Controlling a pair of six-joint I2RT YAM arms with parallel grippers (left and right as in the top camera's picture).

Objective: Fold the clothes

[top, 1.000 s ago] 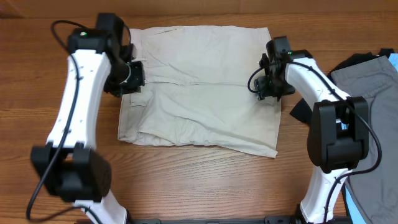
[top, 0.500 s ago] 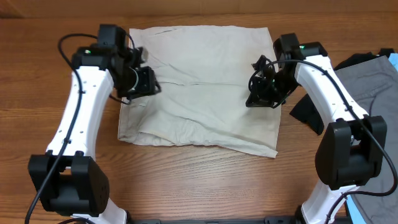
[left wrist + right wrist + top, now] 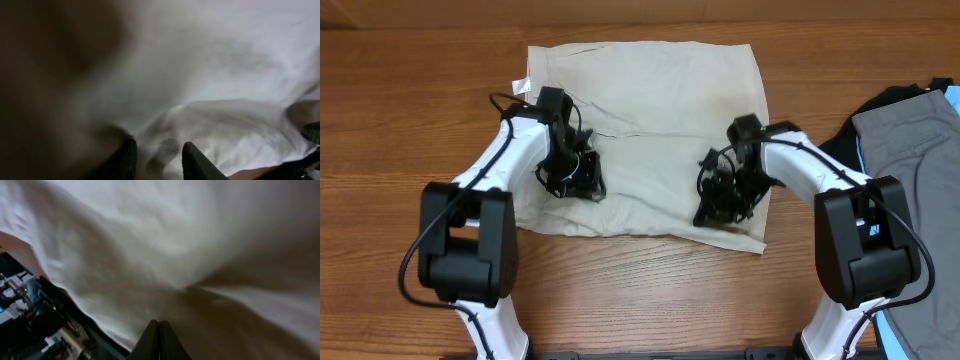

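The cream shorts (image 3: 650, 130) lie spread at the middle of the table (image 3: 400, 120), reaching toward its far edge. The left gripper (image 3: 578, 178) is closing over cloth near their near left side, and the right gripper (image 3: 717, 203), jaws pressed together over the fabric, is near their near right corner. A grey garment (image 3: 910, 160) lies at the right edge

- Most of the view is filled by the cream shorts (image 3: 165, 240), blurred and creased.
- The fingers (image 3: 159, 342) of the right gripper (image 3: 159, 339) are seen pressed together over the cloth.
- Dark equipment (image 3: 30, 320) is seen lower left.
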